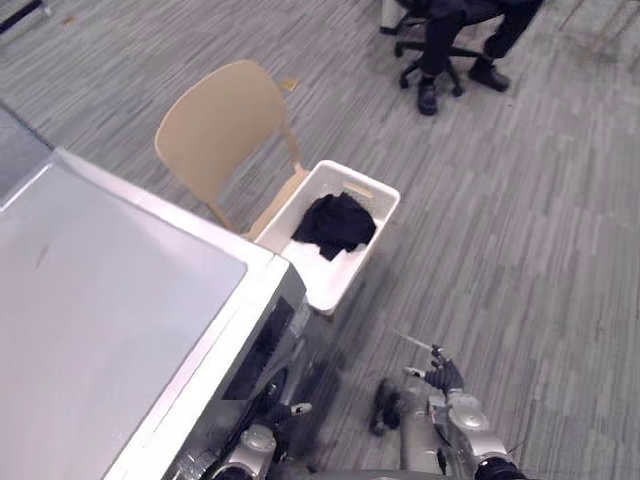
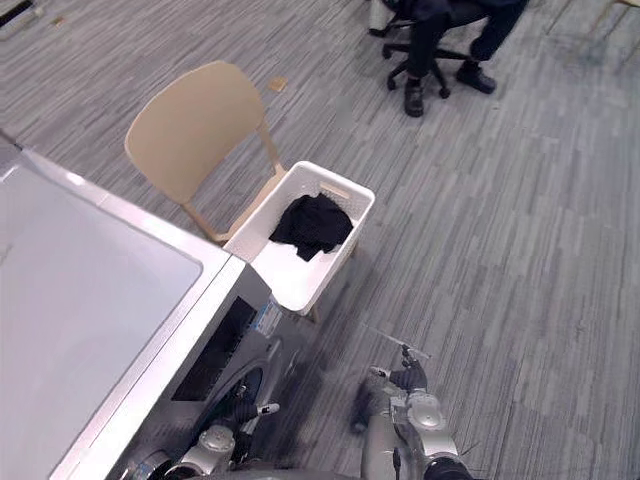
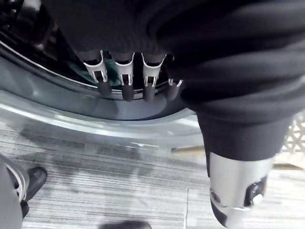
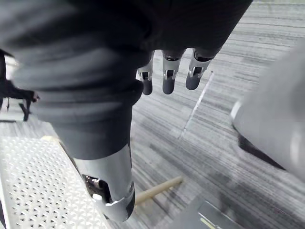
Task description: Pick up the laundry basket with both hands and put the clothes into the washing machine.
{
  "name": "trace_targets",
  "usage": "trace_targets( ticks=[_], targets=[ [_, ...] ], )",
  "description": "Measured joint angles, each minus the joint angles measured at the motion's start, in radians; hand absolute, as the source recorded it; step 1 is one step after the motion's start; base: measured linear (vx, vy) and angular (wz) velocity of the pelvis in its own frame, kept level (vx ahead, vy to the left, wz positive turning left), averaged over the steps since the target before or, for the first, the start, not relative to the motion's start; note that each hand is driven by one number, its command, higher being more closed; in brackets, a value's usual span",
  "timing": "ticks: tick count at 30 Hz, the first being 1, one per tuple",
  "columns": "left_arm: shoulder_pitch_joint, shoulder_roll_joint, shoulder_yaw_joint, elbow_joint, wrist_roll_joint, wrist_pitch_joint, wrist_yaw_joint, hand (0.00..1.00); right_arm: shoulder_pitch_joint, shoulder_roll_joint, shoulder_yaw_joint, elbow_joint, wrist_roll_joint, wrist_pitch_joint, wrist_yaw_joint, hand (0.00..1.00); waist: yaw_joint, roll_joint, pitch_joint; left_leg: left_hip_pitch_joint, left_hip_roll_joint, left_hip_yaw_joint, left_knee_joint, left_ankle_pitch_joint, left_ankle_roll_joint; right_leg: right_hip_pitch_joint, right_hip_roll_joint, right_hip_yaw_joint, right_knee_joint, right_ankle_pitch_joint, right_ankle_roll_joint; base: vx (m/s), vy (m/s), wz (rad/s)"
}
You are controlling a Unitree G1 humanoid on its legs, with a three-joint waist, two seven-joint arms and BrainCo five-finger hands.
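Approach step, basket not yet gripped: the laundry basket (image 1: 385, 195) holding the black clothes (image 1: 335, 225) rests on the chair (image 1: 215, 125) beside the washing machine (image 1: 100, 300), the left hand (image 3: 125, 81) and right hand (image 4: 170, 78) hang low, relaxed and empty, so both must next reach opposite rims.

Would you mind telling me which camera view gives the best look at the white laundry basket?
The left eye view: the whole laundry basket rests on the beige chair, black clothes inside. The right eye view shows much the same. The right wrist view catches part of its perforated wall, the left wrist view a sliver.
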Motion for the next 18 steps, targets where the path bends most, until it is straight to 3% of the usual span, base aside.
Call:
trace_targets(
  ticks=[1,2,3,4,5,6,7,8,9,10,12,15,16,17,18],
  targets=[
    [0.026,0.026,0.008,0.001,0.000,0.002,0.001,0.00,0.005,0.013,0.008,-0.001,-0.006,0.000,0.001,0.00,0.000,-0.006,0.000,0.016,0.019,-0.023,0.003,-0.009,-0.036,0.001,-0.033,0.054,-0.044,0.018,0.021,0.19,-0.378,0.40],
    [0.050,0.049,0.045,0.001,-0.001,0.003,0.004,0.00,0.005,0.025,0.021,-0.001,-0.010,0.001,0.002,0.00,-0.004,-0.038,-0.017,0.013,0.043,-0.049,0.022,-0.015,-0.072,0.007,-0.045,0.088,-0.070,0.051,0.033,0.22,-0.452,0.41],
    [0.057,0.062,0.057,0.001,-0.002,0.003,0.009,0.00,0.005,0.031,0.026,-0.001,-0.012,0.001,0.002,0.00,-0.003,-0.044,-0.022,0.003,0.060,-0.058,0.043,-0.019,-0.086,0.009,-0.044,0.093,-0.067,0.070,0.036,0.29,-0.575,0.52],
    [0.062,0.069,0.079,0.002,-0.008,0.003,0.018,0.00,-0.002,0.031,0.026,-0.002,-0.019,0.001,0.001,0.00,-0.003,-0.059,-0.031,-0.029,0.109,-0.106,0.103,-0.024,-0.095,0.011,-0.030,0.082,-0.031,0.083,0.072,0.29,-0.571,0.55],
    [0.059,0.062,0.080,-0.004,-0.021,-0.001,0.022,0.00,-0.010,0.015,0.025,-0.004,-0.025,0.000,0.001,0.00,0.003,-0.024,-0.035,-0.100,0.181,-0.163,0.180,0.020,-0.051,0.019,0.006,0.024,-0.014,0.041,0.036,0.30,-0.549,0.57],
    [0.052,0.054,0.080,-0.004,-0.023,-0.001,0.023,0.00,-0.015,0.010,0.024,-0.003,-0.026,0.001,0.000,0.00,0.004,-0.022,-0.035,-0.130,0.197,-0.176,0.210,0.061,0.001,0.025,0.011,0.006,-0.013,0.025,0.024,0.39,-0.593,0.54],
    [0.045,0.029,0.081,-0.004,-0.043,-0.004,0.023,0.00,-0.015,-0.004,0.017,-0.004,-0.026,0.000,0.000,0.00,0.006,-0.022,-0.036,-0.152,0.218,-0.179,0.234,0.177,0.070,0.063,0.025,-0.032,-0.039,0.007,0.001,0.41,-0.586,0.48],
    [0.045,0.002,0.081,-0.004,-0.049,-0.007,0.022,0.00,-0.013,-0.008,0.017,-0.005,-0.026,-0.001,0.000,0.00,0.017,-0.019,-0.036,-0.164,0.233,-0.185,0.255,0.215,0.074,0.126,0.055,-0.052,-0.098,0.001,-0.009,0.41,-0.565,0.34],
    [0.046,-0.010,0.081,-0.005,-0.049,-0.009,0.021,0.00,-0.011,-0.011,0.013,-0.005,-0.026,-0.001,0.000,0.00,0.023,-0.020,-0.036,-0.163,0.225,-0.199,0.274,0.197,0.054,0.160,0.072,-0.054,-0.133,0.003,-0.014,0.31,-0.401,0.10],
    [0.046,-0.019,0.080,-0.021,-0.050,-0.016,0.021,0.00,-0.009,-0.020,0.010,-0.005,-0.026,-0.002,-0.001,0.00,0.031,-0.022,-0.036,-0.170,0.174,-0.259,0.312,0.143,0.006,0.229,0.098,-0.058,-0.194,0.006,-0.020,0.23,-0.271,-0.07],
    [0.046,-0.028,0.079,-0.049,-0.050,-0.028,0.020,0.00,-0.008,-0.030,0.006,-0.004,-0.026,-0.003,-0.001,0.00,0.046,-0.027,-0.038,-0.213,0.059,-0.360,0.350,0.070,-0.021,0.299,0.115,-0.060,-0.262,0.011,-0.028,0.21,-0.226,-0.09],
    [0.048,-0.046,0.073,-0.057,-0.050,-0.034,0.021,0.00,-0.014,-0.024,0.006,-0.003,-0.026,-0.003,-0.002,0.00,0.051,-0.016,-0.045,-0.320,-0.124,-0.387,0.245,0.013,-0.006,0.378,0.139,-0.068,-0.336,0.017,-0.033,0.22,-0.106,-0.05],
    [0.049,-0.047,0.071,-0.055,-0.050,-0.027,0.021,0.00,-0.013,-0.018,0.005,0.000,-0.026,-0.003,-0.002,0.00,0.051,-0.013,-0.045,-0.332,-0.150,-0.383,0.200,0.016,-0.001,0.390,0.142,-0.071,-0.344,0.017,-0.032,0.19,-0.009,-0.03],
    [0.054,-0.047,0.069,-0.054,-0.050,-0.021,0.021,0.00,-0.009,-0.008,0.005,0.005,-0.026,-0.003,-0.002,0.00,0.052,-0.009,-0.048,-0.348,-0.184,-0.379,0.107,0.038,0.013,0.408,0.148,-0.074,-0.351,0.018,-0.030,0.18,0.013,-0.06],
    [0.058,-0.039,0.070,-0.055,-0.056,-0.016,0.019,0.00,-0.004,0.006,0.006,0.027,-0.026,-0.003,-0.006,0.00,0.062,-0.007,-0.059,-0.325,-0.197,-0.372,0.057,0.120,0.134,0.433,0.158,-0.064,-0.370,0.027,-0.019,0.18,0.016,-0.09]
  ],
)
